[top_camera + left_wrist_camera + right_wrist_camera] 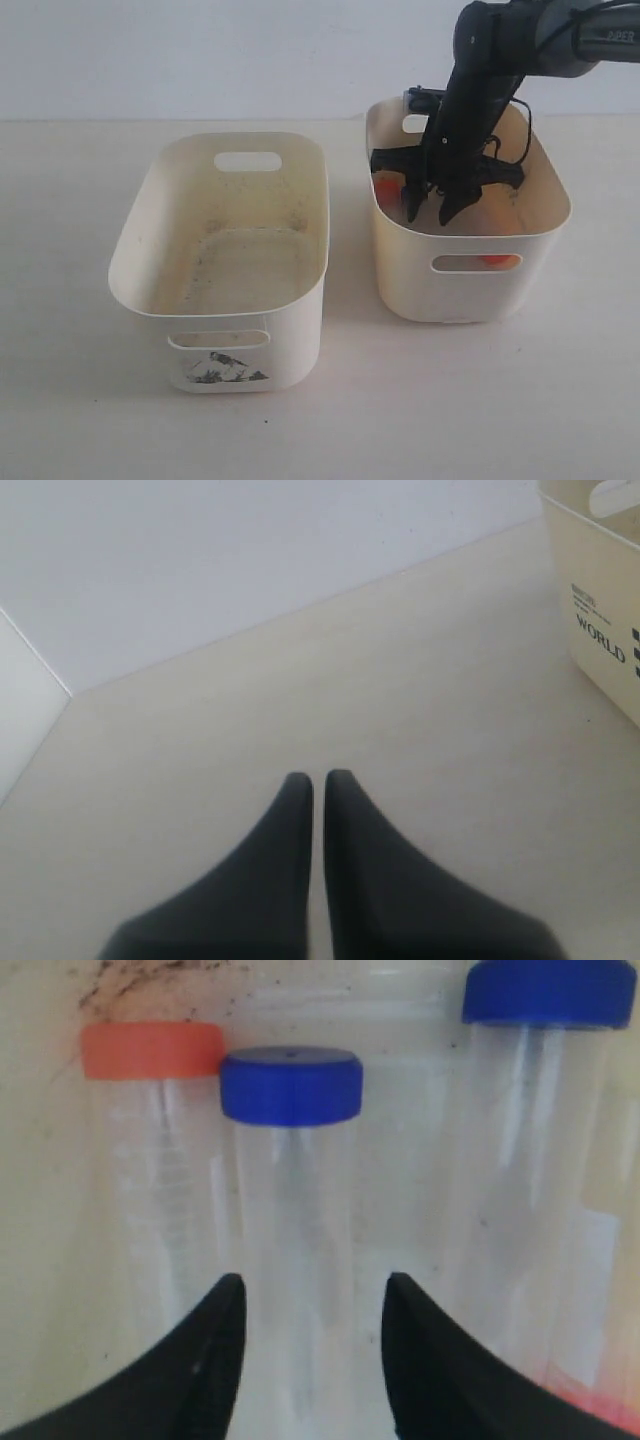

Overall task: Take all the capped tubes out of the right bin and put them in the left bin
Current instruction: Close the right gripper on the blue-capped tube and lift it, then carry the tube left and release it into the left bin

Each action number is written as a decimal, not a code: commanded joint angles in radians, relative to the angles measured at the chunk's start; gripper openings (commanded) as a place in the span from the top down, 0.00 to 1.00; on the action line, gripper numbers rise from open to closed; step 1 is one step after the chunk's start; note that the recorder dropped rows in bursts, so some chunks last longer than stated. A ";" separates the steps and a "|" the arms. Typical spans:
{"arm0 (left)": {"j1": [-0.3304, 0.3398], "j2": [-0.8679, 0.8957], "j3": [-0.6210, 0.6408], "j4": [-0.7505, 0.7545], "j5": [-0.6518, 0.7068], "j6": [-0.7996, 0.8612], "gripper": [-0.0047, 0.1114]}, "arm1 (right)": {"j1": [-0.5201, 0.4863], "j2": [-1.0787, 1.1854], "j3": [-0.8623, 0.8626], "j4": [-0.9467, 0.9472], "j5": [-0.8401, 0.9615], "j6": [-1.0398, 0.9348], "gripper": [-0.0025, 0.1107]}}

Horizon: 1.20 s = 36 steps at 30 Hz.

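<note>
I have two cream oval plastic bins on a matte off-white tabletop (pixel 80 400), both with smooth, glossy walls, rounded corners and slot handles. The left bin (pixel 290 345) carries a dark grey smudged sticker under its front slot, and its floor is dusted with dark specks. The right bin (pixel 400 270) has a plain front; something orange shows through its front slot.

My right gripper (pixel 430 216) is down inside the right bin, its black tapered fingers pointing at the floor. On the right wrist camera the capped tubes lie side by side on the bin floor, clear plastic cylinders with faint markings. There is an orange-capped tube (pixel 160 1190), beside it a middle blue-capped tube (pixel 290 1085) with a ridgeless, smooth screw cap, and, a little apart, a second blue-capped tube (pixel 545 990). A reddish blur sits at the frame's corner; I cannot tell what it is. The right gripper (pixel 312 1295) is spread, one finger on each side of the middle blue-capped tube; I cannot tell whether either finger touches it.

My left gripper (pixel 318 778) is clenched on nothing, its matte black fingers almost meeting above bare tabletop.
</note>
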 commanded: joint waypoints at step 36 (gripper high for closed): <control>-0.005 0.000 -0.004 -0.003 -0.001 -0.010 0.92 | 0.017 -0.223 -0.221 0.201 0.199 -0.174 0.98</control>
